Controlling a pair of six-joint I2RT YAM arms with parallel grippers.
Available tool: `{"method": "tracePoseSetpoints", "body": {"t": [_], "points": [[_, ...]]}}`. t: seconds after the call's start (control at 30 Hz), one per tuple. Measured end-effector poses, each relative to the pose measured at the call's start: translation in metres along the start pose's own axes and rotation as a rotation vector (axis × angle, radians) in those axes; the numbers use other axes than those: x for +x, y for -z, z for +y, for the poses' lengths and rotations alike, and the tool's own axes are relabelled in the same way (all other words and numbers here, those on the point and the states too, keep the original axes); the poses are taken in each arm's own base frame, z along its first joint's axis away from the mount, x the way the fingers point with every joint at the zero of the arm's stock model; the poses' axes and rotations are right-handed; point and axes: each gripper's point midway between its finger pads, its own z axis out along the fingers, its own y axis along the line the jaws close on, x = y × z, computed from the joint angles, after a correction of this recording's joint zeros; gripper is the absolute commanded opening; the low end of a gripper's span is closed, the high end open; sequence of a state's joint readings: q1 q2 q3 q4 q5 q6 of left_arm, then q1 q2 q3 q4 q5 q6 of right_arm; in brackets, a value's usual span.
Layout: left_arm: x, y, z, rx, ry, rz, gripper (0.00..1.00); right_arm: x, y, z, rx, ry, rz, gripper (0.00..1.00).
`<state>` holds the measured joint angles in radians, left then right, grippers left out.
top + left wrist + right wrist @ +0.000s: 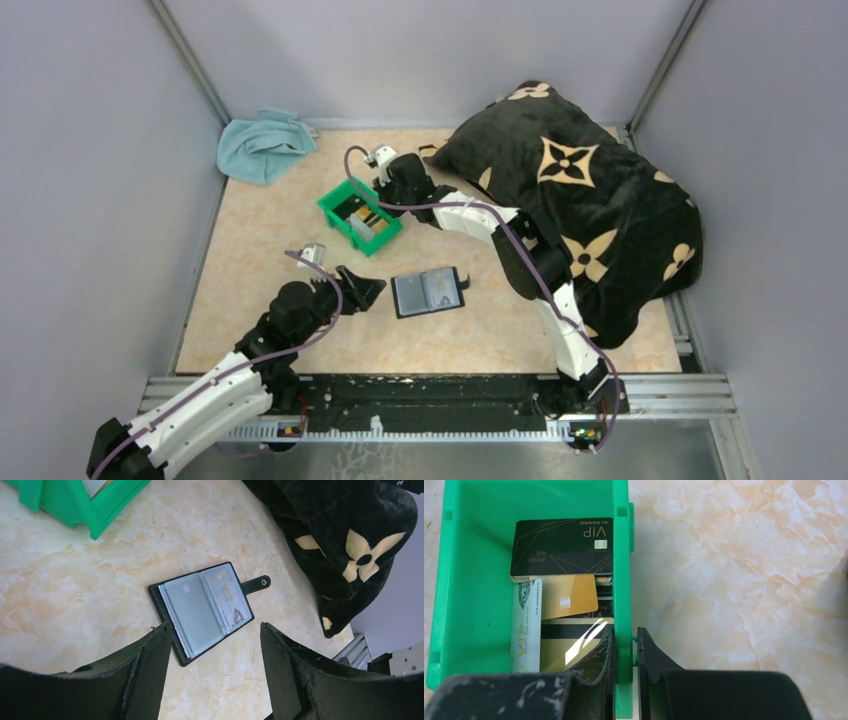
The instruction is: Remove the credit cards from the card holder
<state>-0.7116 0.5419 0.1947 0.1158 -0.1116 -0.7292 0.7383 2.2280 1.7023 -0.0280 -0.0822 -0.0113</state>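
The card holder (428,292) (200,612) lies open on the marble table, its strap pointing right. A pale credit card (227,600) shows in its right panel. My left gripper (356,290) (216,630) hovers open just left of the holder, touching nothing. The green bin (335,205) holds several credit cards: a dark one (561,547), a gold one (569,597) and a pale one (525,625). My right gripper (386,200) (625,635) is shut on the bin's right wall (622,580), one finger inside and one outside.
A large black pillow with tan flower marks (580,190) fills the back right and lies beside my right arm. A teal cloth (260,145) is crumpled in the back left corner. Grey walls close in the table on three sides.
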Motion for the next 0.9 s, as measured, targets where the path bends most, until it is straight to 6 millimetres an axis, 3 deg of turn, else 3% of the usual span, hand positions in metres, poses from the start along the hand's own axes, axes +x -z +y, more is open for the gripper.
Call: {"method": "tracePoseSetpoints", "body": {"t": [0.1,0.3,0.5,0.63,0.77,0.9], "points": [[0.001,0.000,0.001,-0.001,0.000,0.001,0.71,0.002,0.003,-0.001,0.025,-0.004,0.007,0.00],[0.007,-0.004,0.005,-0.009,0.003,0.011,0.71,0.020,0.034,0.002,0.149,0.005,0.072,0.00],[0.010,-0.007,0.006,-0.011,0.006,0.022,0.71,0.039,0.060,0.025,0.239,-0.007,0.135,0.01],[0.008,-0.007,0.004,-0.002,0.009,0.012,0.71,0.047,0.073,0.046,0.262,-0.009,0.166,0.16],[0.002,-0.006,0.003,0.000,0.011,-0.010,0.71,0.054,0.092,0.060,0.260,-0.008,0.189,0.40],[-0.013,0.002,0.000,0.003,0.019,-0.079,0.71,0.041,0.122,0.061,0.249,-0.019,0.159,0.45]]}}
